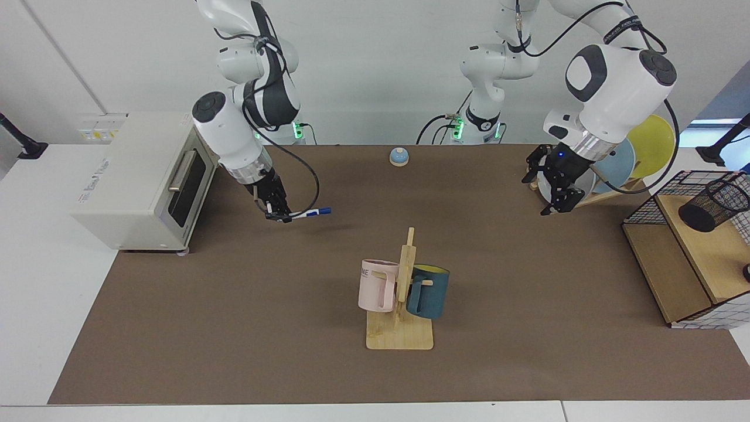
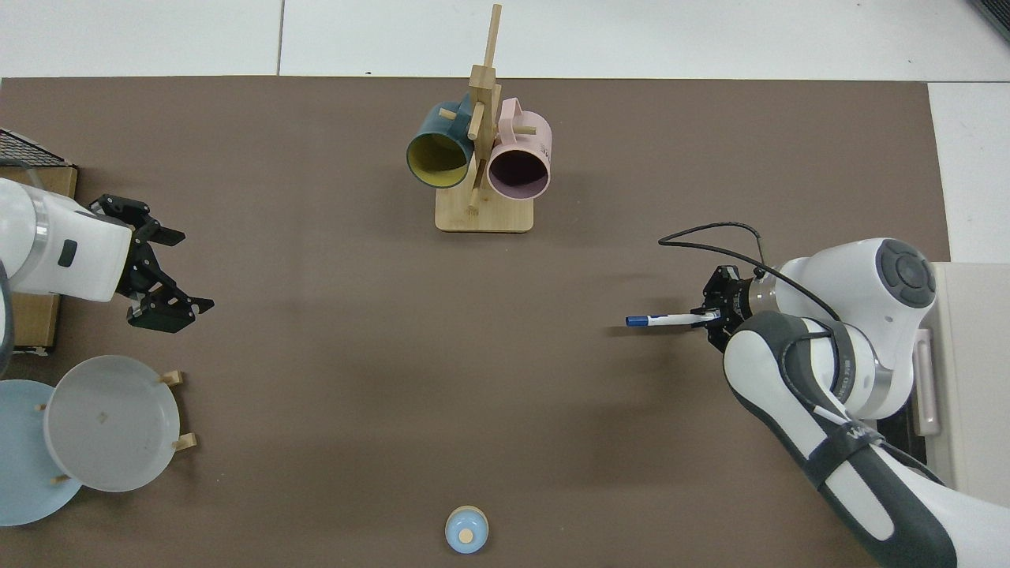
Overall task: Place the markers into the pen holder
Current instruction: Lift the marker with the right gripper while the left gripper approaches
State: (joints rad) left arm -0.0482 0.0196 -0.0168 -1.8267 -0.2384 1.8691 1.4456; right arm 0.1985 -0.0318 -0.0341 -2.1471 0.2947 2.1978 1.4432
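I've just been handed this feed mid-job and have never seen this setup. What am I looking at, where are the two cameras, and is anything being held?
Two white robot arms work at a brown table. One camera faces them from across the table; the other looks straight down.

The right gripper, near the toaster oven, is shut on one end of the marker, holding it roughly level above the table. The left gripper is open and empty, hanging in front of the plate rack.

The pen holder, a black mesh cup, sits tilted on the wire-and-wood shelf at the far end from the marker. A mug stand with a pink and a blue mug stands mid-table, and a small blue bell sits between the arms' bases.
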